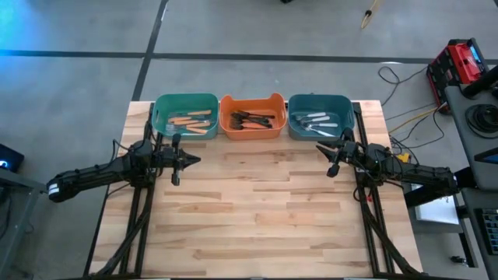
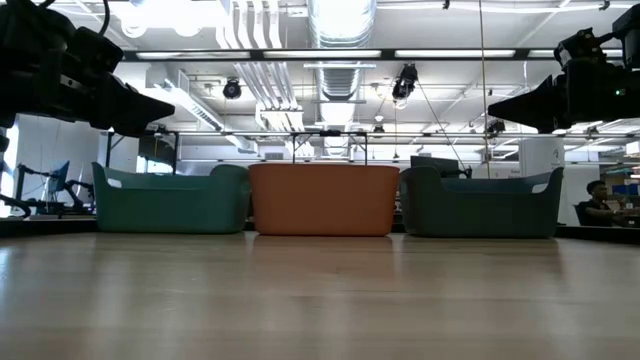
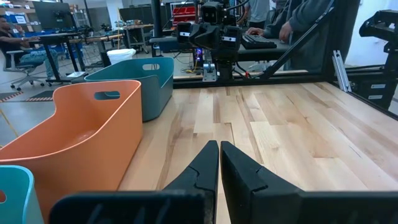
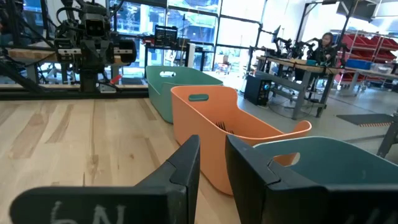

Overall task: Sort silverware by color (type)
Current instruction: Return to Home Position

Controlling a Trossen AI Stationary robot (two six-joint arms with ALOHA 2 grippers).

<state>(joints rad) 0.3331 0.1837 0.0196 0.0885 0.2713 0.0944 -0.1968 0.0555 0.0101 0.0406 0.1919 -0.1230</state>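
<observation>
Three bins stand in a row at the table's far edge. The green bin (image 1: pixel 185 115) holds orange-handled knives (image 1: pixel 191 121). Dark-handled forks (image 1: pixel 253 120) lie in the orange bin (image 1: pixel 251 117), and white-handled forks (image 1: pixel 315 122) in the blue bin (image 1: pixel 320 117). My left gripper (image 1: pixel 194 160) hovers level near the table's left side, just in front of the green bin, fingers shut (image 3: pixel 219 149) and holding nothing. On the right side, in front of the blue bin, my right gripper (image 1: pixel 319 148) hovers level. A narrow gap shows between its fingers (image 4: pixel 212 146), with nothing in it.
The wooden tabletop (image 1: pixel 264 210) stretches bare between the arms and toward the near edge. The bin walls (image 2: pixel 323 198) rise at the far edge. Beyond the table's right side are cables and a red device (image 1: pixel 457 64). People sit in the room behind (image 3: pixel 292 18).
</observation>
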